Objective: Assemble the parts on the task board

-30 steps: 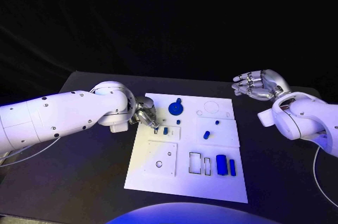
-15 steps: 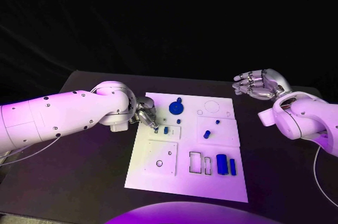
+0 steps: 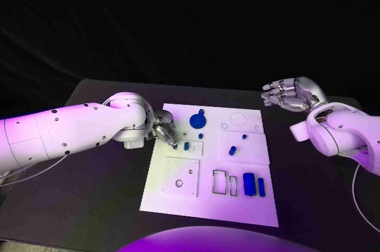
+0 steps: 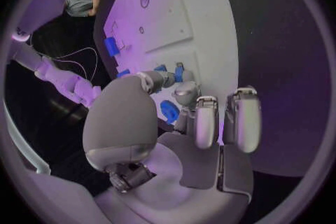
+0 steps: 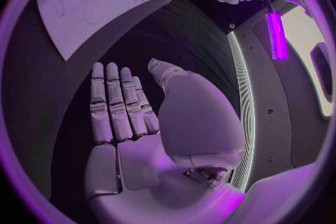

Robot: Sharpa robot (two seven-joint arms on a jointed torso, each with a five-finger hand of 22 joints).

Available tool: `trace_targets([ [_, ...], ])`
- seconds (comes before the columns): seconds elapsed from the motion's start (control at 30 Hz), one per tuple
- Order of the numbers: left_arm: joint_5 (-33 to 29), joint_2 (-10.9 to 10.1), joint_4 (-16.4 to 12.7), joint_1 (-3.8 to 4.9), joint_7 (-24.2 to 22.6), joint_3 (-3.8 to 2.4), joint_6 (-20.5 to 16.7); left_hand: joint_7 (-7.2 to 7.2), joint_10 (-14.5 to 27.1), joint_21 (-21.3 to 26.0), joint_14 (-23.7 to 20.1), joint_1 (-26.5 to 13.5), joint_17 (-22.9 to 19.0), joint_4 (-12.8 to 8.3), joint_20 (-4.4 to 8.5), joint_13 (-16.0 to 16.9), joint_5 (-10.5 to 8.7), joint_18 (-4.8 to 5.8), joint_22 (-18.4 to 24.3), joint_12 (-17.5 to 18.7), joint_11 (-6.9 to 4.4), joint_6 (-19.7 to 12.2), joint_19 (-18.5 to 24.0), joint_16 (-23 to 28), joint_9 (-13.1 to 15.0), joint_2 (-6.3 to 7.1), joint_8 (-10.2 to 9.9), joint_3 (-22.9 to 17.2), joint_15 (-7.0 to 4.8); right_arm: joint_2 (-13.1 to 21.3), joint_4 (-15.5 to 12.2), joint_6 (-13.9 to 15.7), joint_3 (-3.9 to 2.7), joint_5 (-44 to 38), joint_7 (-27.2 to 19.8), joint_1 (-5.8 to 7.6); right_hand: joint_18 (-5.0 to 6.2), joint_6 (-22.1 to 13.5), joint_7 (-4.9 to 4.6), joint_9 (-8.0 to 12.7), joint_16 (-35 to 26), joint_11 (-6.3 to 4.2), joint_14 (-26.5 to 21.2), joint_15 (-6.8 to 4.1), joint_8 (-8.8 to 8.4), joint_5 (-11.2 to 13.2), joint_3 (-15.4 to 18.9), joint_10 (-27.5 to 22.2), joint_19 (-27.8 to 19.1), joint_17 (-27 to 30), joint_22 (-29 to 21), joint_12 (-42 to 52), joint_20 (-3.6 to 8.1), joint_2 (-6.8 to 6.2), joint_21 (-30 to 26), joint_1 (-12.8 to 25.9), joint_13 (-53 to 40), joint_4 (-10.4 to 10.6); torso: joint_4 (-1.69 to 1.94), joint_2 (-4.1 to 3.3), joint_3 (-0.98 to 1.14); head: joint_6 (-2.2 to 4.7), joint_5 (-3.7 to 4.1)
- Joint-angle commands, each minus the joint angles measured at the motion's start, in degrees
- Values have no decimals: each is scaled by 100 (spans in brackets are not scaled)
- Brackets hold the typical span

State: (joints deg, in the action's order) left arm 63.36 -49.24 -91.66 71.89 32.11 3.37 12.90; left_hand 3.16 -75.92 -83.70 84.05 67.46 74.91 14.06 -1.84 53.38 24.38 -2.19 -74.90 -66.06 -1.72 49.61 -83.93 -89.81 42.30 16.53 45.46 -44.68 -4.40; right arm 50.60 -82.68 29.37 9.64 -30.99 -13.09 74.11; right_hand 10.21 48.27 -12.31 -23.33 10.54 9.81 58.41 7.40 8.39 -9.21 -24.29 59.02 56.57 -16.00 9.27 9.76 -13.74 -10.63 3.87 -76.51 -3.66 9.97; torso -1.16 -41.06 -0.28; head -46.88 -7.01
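The white task board (image 3: pixel 207 208) lies in the middle of the table. My left hand (image 3: pixel 164 132) is at the board's left edge, its thumb and one finger (image 4: pixel 186 91) drawn together right by two small blue parts (image 3: pixel 186 146) (image 4: pixel 178 71); whether they touch a part is unclear. A blue round part (image 3: pixel 197 121) (image 4: pixel 169 111) sits near the board's far edge. Two long blue parts (image 3: pixel 249 184) lie near the board's right side, and another small blue part (image 3: pixel 232 151) stands mid-board. My right hand (image 3: pixel 291 95) (image 5: pixel 119 109) hangs off the board's far right corner, holding nothing.
The board has rectangular slots (image 3: pixel 219 183) and a square plate with a round hole (image 3: pixel 179 183). Bare black table (image 3: pixel 95 197) surrounds the board on both sides. My left arm (image 3: pixel 71 128) stretches over the table's left part.
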Motion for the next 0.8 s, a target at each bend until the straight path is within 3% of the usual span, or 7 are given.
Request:
trace_targets([
  [0.03, 45, 22, 3, -7, 31, 6, 111, -44, -50, -33, 595, 22, 1509, -956, 36, 13, 29, -11, -541, -25, 2, 47, -161, -19, 52, -33, 25, -992, -48, 0, -15, -34, 0, 3, -63, -3, 31, -10, -139, 9, -38, 41, 5, 40, -33, -35, 17, -11, -19, 5, -6, -24, -38, -7, -23, 59, 6, -10, -3, 1, 3, 4, -24],
  [0.8, 23, 43, 3, -13, 93, 17, 273, -50, -60, -36, 595, -7, 1509, -955, 39, 13, 29, -9, -546, -28, -2, 50, -163, -19, 62, -29, 47, -991, -51, 14, -21, -37, 1, 23, -55, -3, 30, -12, -153, 15, -53, 51, 3, 47, -42, -43, 29, -16, -25, 20, -27, -38, -44, -1, -23, 74, 5, -10, -3, 0, 0, -13, 12],
])
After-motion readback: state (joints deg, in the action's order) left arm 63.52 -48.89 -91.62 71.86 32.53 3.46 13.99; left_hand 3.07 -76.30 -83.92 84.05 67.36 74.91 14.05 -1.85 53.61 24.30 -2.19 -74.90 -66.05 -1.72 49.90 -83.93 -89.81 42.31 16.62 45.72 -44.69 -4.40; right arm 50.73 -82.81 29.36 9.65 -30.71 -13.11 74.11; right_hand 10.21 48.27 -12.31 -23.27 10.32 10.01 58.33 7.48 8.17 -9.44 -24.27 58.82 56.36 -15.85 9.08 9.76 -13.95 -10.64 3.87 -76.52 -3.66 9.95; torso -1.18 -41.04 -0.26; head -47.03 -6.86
